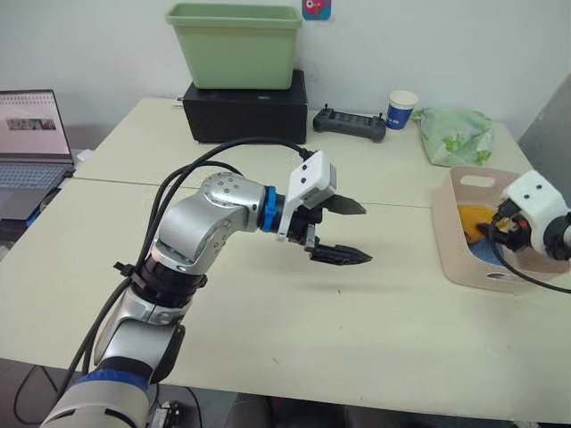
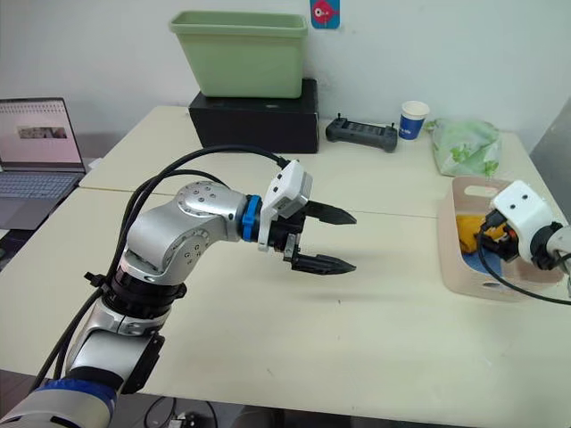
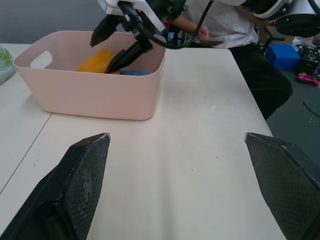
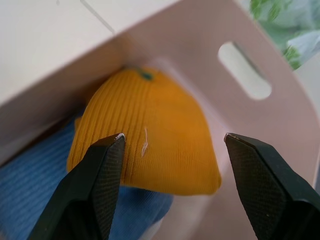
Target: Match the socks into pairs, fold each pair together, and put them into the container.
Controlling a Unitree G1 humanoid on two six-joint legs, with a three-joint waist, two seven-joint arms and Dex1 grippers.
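Note:
The pale pink container stands at the table's right edge. Inside it a folded mustard orange sock lies on a light blue sock. My right gripper is open, its fingers dipped into the container just above the orange sock and gripping nothing. The left wrist view shows the right gripper over the container's rim. My left gripper hovers open and empty above the bare table middle, pointing toward the container.
At the table's back, a light green tub sits on a black box. Beside them lie a controller, a paper cup and a green-patterned plastic bag. A laptop is far left. A person sits beyond the table.

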